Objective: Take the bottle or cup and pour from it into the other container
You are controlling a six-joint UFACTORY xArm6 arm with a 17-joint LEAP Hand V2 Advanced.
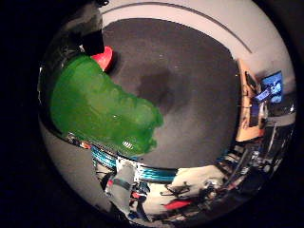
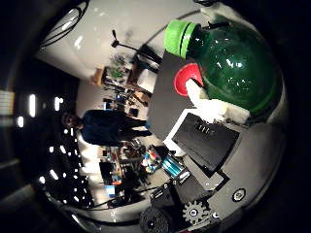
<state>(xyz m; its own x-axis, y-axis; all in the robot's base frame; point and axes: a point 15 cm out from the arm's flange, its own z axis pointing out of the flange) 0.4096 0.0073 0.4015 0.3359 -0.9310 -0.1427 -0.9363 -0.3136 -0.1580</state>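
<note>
A translucent green bottle (image 2: 241, 63) with a green cap (image 2: 179, 37) fills much of the thumb side view, close to the palm. A white finger (image 2: 222, 109) of my right hand (image 2: 206, 141) lies curled against its side, so the hand is shut on it. A red cup (image 2: 188, 80) stands on the dark tabletop just beyond the bottle, near its cap end. In the little finger side view the bottle's green body (image 1: 100, 104) stretches over the tabletop, and the red cup (image 1: 103, 58) shows behind it.
The table has a dark grey top. The bottle's shadow falls on the tabletop beside it. Shelves and clutter (image 1: 261, 100) stand beyond the table's edge.
</note>
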